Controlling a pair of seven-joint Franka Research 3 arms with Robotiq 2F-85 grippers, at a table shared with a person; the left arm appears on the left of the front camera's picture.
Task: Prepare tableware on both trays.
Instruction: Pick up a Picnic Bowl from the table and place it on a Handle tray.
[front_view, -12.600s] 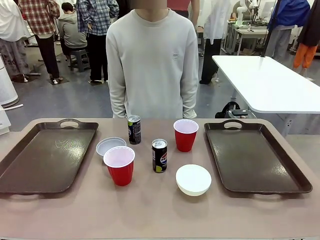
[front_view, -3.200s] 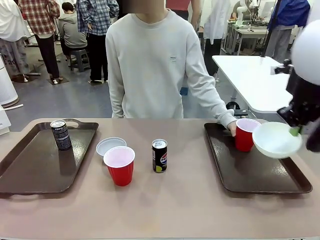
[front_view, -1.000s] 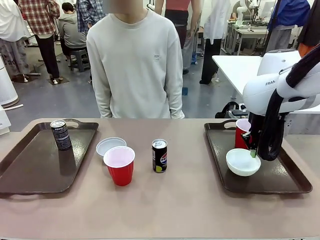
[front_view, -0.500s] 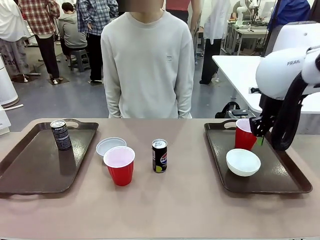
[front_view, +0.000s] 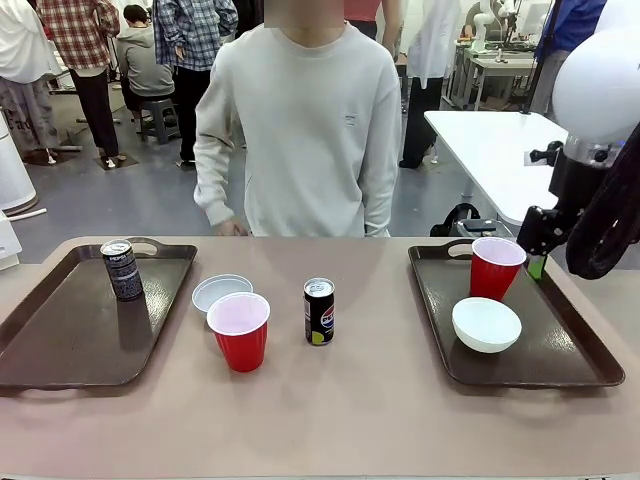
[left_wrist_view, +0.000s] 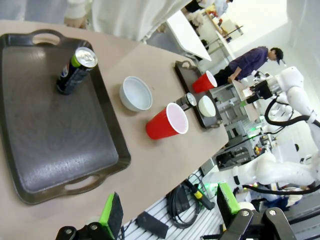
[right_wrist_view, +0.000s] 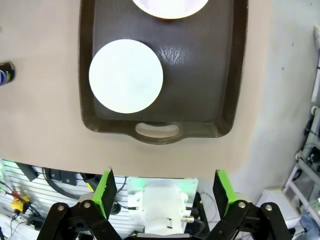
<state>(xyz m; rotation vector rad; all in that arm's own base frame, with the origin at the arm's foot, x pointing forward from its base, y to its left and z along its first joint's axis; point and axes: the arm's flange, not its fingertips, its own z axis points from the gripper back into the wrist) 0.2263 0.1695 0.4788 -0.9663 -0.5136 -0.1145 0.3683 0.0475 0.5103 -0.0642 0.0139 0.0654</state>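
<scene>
Right gripper (right_wrist_view: 164, 192) spread, empty, above right tray (front_view: 560, 352) holding bowl (front_view: 486, 324) and cup (front_view: 494, 267), left gripper (left_wrist_view: 170, 207) spread, left tray (front_view: 60, 340) holding can (front_view: 122, 269), second cup (front_view: 239, 330), second bowl (front_view: 221, 292), second can (front_view: 319, 311) on surface (front_view: 380, 420) between trays

Middle can (front_view: 319, 312) is showing a Pepsi-style round logo. Left-tray can (front_view: 122, 269) is carrying vertical white lettering, too small to read. Sweater chest mark (front_view: 352, 119) is blurring out too.

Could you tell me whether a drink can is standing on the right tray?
No, the right tray holds just a red cup and a white bowl.
</scene>
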